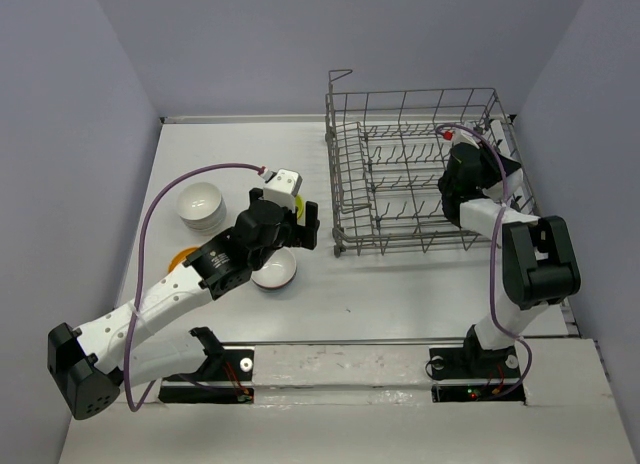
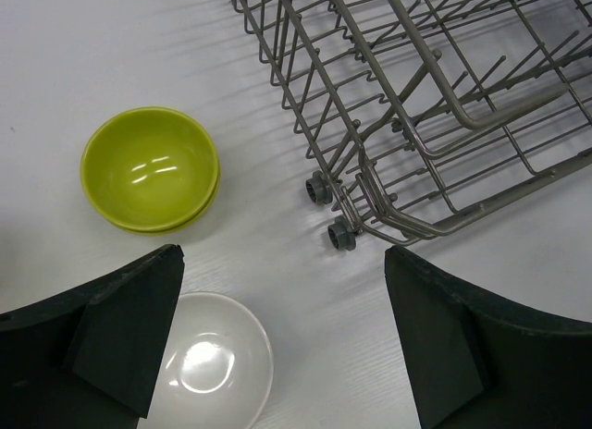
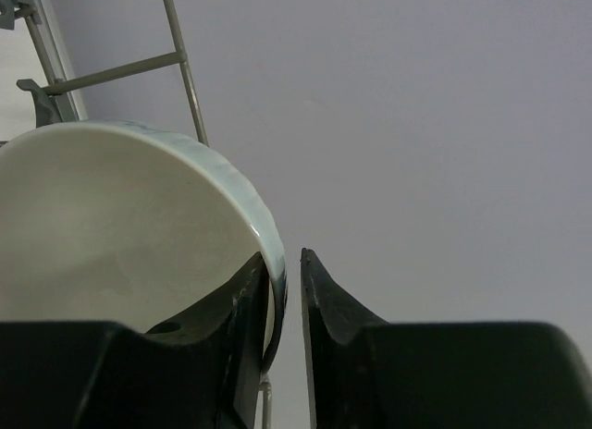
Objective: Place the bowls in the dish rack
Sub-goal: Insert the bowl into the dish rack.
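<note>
Straddles the rim of a pale bowl (image 3: 120,226) with right gripper (image 3: 285,263) fingers (image 3: 338,332) barely parted, likely to leave it on edge in the dish rack (image 1: 420,184); spreads the left gripper (image 2: 282,253) wide and empty over green bowl (image 2: 153,170) and white bowl (image 2: 217,364).
</note>
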Robot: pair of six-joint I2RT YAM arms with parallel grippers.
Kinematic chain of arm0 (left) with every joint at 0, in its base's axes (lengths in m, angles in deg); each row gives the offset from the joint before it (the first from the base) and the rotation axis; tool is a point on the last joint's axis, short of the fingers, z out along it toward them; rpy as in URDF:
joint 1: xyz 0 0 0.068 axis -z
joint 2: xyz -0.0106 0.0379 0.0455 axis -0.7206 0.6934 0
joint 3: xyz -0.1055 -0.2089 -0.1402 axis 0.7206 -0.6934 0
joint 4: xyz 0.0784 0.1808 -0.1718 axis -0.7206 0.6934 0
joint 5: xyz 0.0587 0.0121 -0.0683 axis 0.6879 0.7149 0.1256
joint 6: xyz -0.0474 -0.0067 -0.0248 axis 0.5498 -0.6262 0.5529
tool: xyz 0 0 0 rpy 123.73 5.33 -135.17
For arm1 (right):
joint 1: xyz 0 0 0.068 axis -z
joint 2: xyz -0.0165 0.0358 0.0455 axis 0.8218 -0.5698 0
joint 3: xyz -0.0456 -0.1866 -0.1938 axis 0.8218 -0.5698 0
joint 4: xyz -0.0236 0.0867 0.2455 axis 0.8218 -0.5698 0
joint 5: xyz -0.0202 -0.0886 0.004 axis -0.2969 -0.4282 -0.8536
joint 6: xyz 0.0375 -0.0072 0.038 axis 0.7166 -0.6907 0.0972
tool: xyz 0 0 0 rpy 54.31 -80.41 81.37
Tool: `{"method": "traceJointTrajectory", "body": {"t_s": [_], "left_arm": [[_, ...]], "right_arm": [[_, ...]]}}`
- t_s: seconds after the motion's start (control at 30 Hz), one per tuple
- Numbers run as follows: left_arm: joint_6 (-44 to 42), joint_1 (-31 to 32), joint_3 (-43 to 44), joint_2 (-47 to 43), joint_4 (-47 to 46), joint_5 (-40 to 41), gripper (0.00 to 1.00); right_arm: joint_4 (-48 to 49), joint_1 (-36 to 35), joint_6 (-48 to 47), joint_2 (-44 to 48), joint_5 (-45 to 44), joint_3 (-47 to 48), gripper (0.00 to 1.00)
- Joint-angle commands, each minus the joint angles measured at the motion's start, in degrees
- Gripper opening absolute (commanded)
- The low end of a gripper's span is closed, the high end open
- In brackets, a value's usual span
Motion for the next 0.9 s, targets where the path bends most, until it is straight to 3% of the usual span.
{"method": "traceJointTrajectory", "body": {"t_s": [0.0, 0.3, 0.87], "left_arm": [[-0.66, 0.42, -0.32, -0.46, -2.16, 0.53, 0.99], [-0.75, 0.42, -0.32, -0.46, -2.16, 0.53, 0.99], [-0.75, 0.42, -0.23, -0.46, -2.16, 0.62, 0.99]], "right_arm": [[0.98, -0.14, 1.17, -0.54, -1.74, 1.74, 0.29], [0.54, -0.14, 1.78, -0.81, -1.83, 1.92, 0.36], [-2.97, -0.67, 3.89, -0.98, -2.0, 2.36, 0.38]]}}
